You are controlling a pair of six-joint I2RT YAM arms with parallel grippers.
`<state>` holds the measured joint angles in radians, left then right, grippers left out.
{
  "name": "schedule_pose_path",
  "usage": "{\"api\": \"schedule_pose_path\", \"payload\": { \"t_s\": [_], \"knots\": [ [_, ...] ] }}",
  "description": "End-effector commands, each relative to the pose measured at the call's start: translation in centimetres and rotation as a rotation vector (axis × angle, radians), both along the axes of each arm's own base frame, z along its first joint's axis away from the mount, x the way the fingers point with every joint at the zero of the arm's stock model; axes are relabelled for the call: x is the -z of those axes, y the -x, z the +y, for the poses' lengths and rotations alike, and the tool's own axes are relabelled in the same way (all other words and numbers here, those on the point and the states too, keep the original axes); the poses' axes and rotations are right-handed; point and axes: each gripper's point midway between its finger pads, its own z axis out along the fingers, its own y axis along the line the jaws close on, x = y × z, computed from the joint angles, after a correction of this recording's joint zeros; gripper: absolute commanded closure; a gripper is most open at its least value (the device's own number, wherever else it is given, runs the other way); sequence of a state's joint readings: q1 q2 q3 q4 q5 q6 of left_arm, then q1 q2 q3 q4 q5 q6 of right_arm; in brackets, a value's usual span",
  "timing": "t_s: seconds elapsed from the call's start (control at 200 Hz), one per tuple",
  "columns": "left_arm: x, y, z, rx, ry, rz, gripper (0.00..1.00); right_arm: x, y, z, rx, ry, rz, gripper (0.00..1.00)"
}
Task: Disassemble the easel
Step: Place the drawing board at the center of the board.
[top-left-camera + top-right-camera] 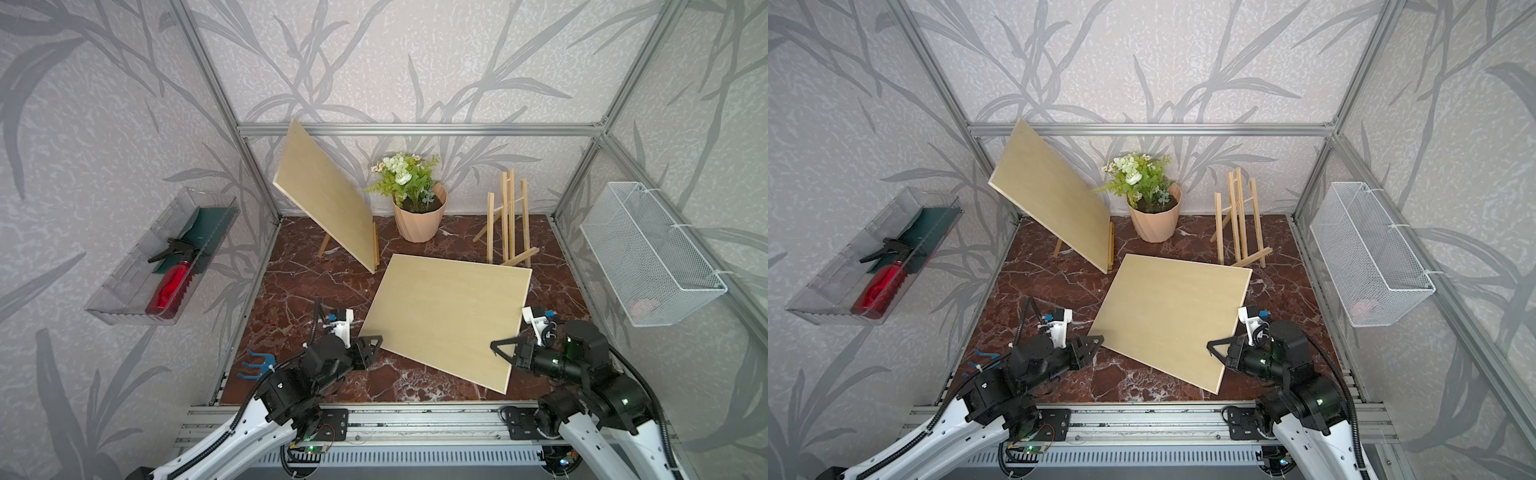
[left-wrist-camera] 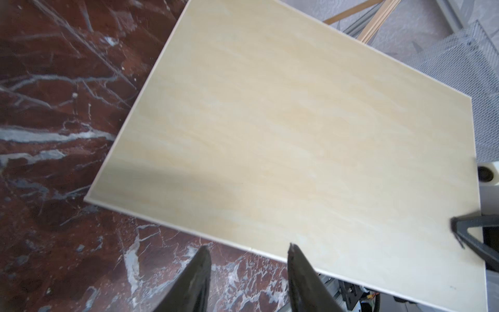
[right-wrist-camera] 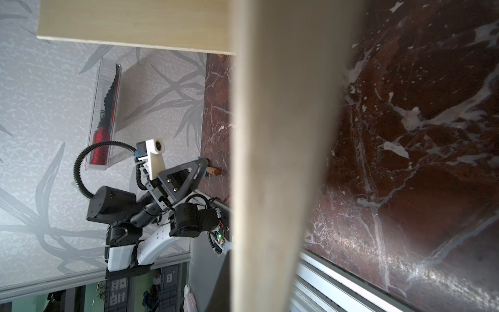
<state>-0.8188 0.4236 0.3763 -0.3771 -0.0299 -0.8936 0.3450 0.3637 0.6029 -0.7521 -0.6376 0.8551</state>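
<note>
A: Rear-left easel?
B: Mostly hidden behind the propped board; only one leg + a strip by its lower edge show.
A: Right hand?
B: Lower finger's under the flat board, unseen. Its wrist cam: board's a close blur, no fingers visible.
A: Left hand?
B: Fingers blurred, cut off at frame edge.
A: Basket?
B: Pinkish smth inside, can't ID. Blue tool partly behind left arm.

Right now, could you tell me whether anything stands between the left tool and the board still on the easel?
Nothing visible does: only bare tabletop lies between the left tool and the mounted board. The loose board, gripped by the right tool, sits beside that path.
</note>
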Motion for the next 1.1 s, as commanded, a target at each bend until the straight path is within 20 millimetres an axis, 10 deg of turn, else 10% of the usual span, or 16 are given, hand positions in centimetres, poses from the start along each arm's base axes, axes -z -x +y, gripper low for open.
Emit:
{"api": "schedule_pose_path", "payload": {
  "t_s": [0.0, 0.23, 1.095],
  "knots": [
    [-1.2, -1.0, 1.1, -0.045, -0.108, -0.041, 0.51, 0.6, 0.9, 0.1, -0.112, 0.097, -0.038, 1.0],
    [-2.6, -2.7, 0.7, -0.061, -0.178, -0.079, 0.4, 0.5, 0.5, 0.6, -0.174, 0.134, 0.032, 1.0],
    [1.5, -3.4, 0.2, -0.045, -0.267, -0.052, 0.38, -0.3, -0.8, -0.7, -0.15, 0.175, 0.145, 1.0]
  ]
}}
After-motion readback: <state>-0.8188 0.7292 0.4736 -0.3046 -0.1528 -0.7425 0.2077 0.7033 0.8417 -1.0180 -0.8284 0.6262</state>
